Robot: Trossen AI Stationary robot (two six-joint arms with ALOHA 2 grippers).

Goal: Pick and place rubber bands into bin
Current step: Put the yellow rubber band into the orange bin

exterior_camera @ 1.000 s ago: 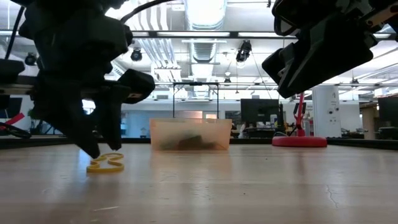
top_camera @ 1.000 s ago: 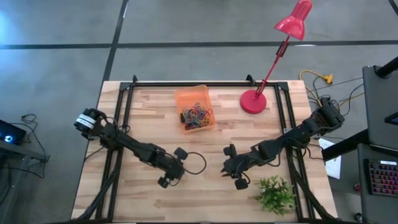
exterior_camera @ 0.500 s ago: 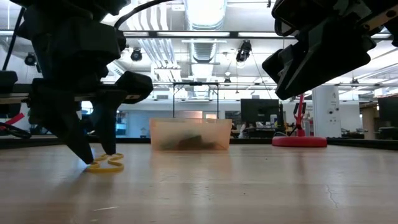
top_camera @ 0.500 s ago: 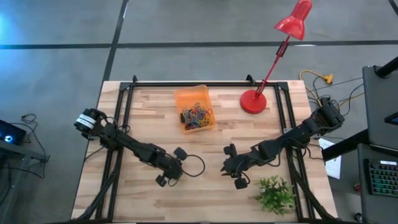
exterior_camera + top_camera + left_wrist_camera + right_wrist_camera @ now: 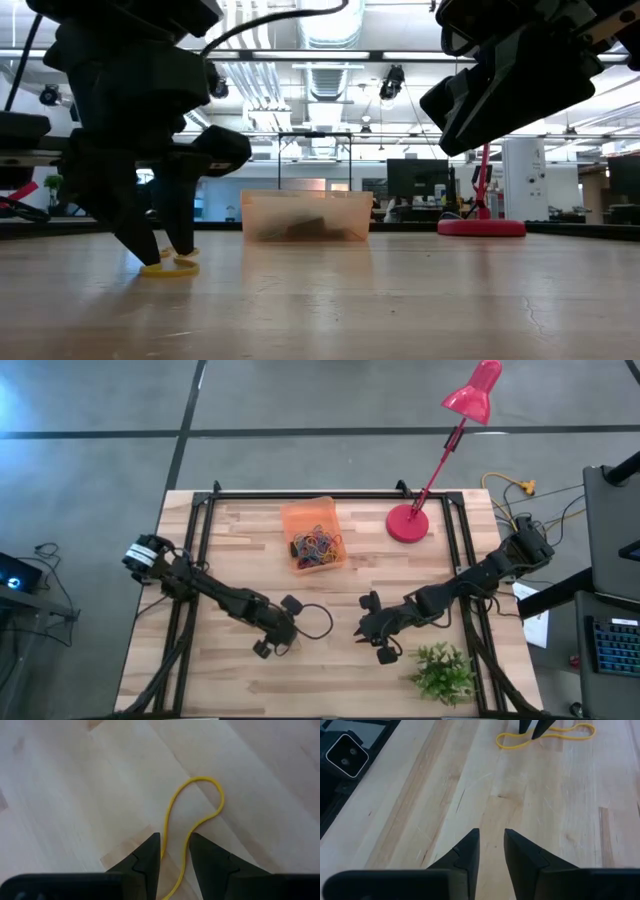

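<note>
A: Band status: one yellow rubber band (image 5: 197,815) lies flat on the table (image 5: 240,540) in a wavy, pinched loop, thin and bright. More rubber bands (image 5: 317,547), mixed colours, heaped in the bin (image 5: 310,512), translucent orange, low-walled, at the table's far middle.

B: Claws?

A: Left claw (image 5: 174,847) down at the table, fingers a narrow gap apart, straddling both strands of the yellow loop; not clamped on it. Right claw (image 5: 491,842) hovers near the table's middle, fingers slightly parted, nothing between them.

B: Surface, room?

A: Pale wood planks, scuffed, black frame round the edge. Red lamp (image 5: 408,522) stands right of the bin; small green plant (image 5: 440,672) at the near right edge. Beyond: grey floor, ceiling lights, ducts.
</note>
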